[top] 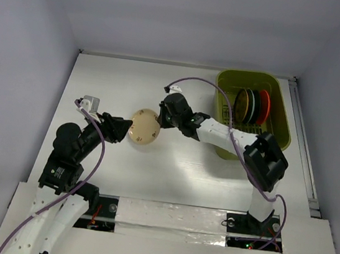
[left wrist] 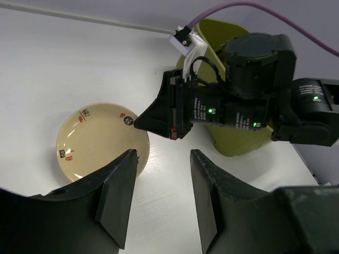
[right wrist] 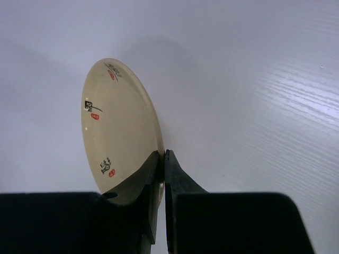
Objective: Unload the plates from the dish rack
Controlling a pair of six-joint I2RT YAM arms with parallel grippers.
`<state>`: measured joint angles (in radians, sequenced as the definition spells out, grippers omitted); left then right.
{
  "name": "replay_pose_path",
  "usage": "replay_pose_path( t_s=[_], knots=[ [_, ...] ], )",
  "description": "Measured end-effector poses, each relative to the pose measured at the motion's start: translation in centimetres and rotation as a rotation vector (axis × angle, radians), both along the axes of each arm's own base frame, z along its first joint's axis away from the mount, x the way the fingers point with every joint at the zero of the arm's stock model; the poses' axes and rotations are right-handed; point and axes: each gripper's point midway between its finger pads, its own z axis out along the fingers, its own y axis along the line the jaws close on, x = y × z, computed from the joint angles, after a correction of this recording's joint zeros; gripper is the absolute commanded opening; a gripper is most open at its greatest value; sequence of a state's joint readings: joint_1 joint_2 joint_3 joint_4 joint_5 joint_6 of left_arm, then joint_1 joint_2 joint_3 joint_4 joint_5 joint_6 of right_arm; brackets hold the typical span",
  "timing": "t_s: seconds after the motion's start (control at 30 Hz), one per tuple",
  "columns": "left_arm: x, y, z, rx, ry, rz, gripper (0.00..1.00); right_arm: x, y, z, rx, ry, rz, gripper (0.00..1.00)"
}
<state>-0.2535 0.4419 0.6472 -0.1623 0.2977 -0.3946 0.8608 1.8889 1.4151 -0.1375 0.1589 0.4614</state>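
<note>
Counter (top: 169, 177): white, flat, boxed in by pale grey walls (top: 32, 34) on three sides. A strip of silver tape (top: 171, 215) runs along the near edge between the arm bases. A purple cable (top: 223, 103) loops over the right arm.

Dish rack (top: 283, 126): olive-green tub at the far right corner of the counter. At least four plates (top: 252, 106) stand on edge inside it, packed together: yellow-orange with a dark pattern on the left, green-rimmed and white-rimmed ones in the middle, orange-red on the right.

Cream plate (top: 144, 127) (left wrist: 100, 140) (right wrist: 119, 127): out of the rack, mid-counter, well left of it, face up with small red and black marks on the inside. Can't tell if its underside touches the counter.

Right hand (top: 160, 121) (right wrist: 163, 172): jaws pinched narrow on the cream plate's rim on the side facing the rack, one finger on each face.

Left hand (top: 122, 130) (left wrist: 159, 196): jaws about half open, nothing between them. It sits at the plate's opposite side, pointing at the right hand. In the left wrist view its left fingertip (left wrist: 130, 164) overlaps the plate's edge; contact unclear.
</note>
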Motion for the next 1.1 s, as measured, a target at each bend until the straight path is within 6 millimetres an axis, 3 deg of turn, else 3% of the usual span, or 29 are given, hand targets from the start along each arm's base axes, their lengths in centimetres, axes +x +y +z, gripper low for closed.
replay_pose_path(
  t_s=[0.2,0.27,0.43,0.5,0.53,0.7,0.8,0.9,0.93,0.97,1.0,1.1],
  knots=[
    [0.1,0.1,0.0,0.0,0.0,0.004,0.41,0.1,-0.2,-4.6,-0.037,0.054,-0.025,0.01],
    [0.1,0.2,0.0,0.0,0.0,0.007,0.41,0.0,-0.3,-6.1,-0.054,0.077,-0.034,0.06],
    [0.1,0.1,0.0,0.0,0.0,0.006,0.41,0.2,-0.5,-6.9,-0.06,0.083,-0.062,0.25],
    [0.1,0.1,0.0,0.0,0.0,0.006,0.41,0.4,-0.8,-7.1,-0.07,0.078,-0.076,0.41],
    [0.1,0.1,0.0,0.0,0.0,0.006,0.41,0.4,-1.0,-7.2,-0.078,0.075,-0.078,0.53],
    [0.1,0.1,0.0,0.0,0.0,0.005,0.41,-0.1,-2.4,-7.0,-0.121,0.063,-0.077,0.66],
    [0.1,0.1,0.0,0.0,-0.001,0.005,0.42,-0.1,-3.2,-4.9,-0.133,0.024,-0.085,0.64],
    [0.0,0.1,0.0,0.0,0.0,0.004,0.42,0.5,-5.4,-0.8,-0.136,-0.073,-0.146,0.45],
    [0.0,0.1,0.0,0.0,-0.001,0.003,0.42,0.6,-6.3,0.8,-0.131,-0.108,-0.172,0.34],
    [0.0,0.1,0.0,0.0,-0.001,0.003,0.42,0.7,-7.6,3.0,-0.122,-0.152,-0.2,0.1],
    [0.0,0.1,0.0,-0.001,-0.001,0.002,0.42,0.9,-8.8,4.8,-0.111,-0.189,-0.227,0.02],
    [0.0,0.1,0.0,-0.001,-0.001,0.002,0.42,2.3,-14.5,11.0,-0.043,-0.294,-0.358,0.0]
  ],
)
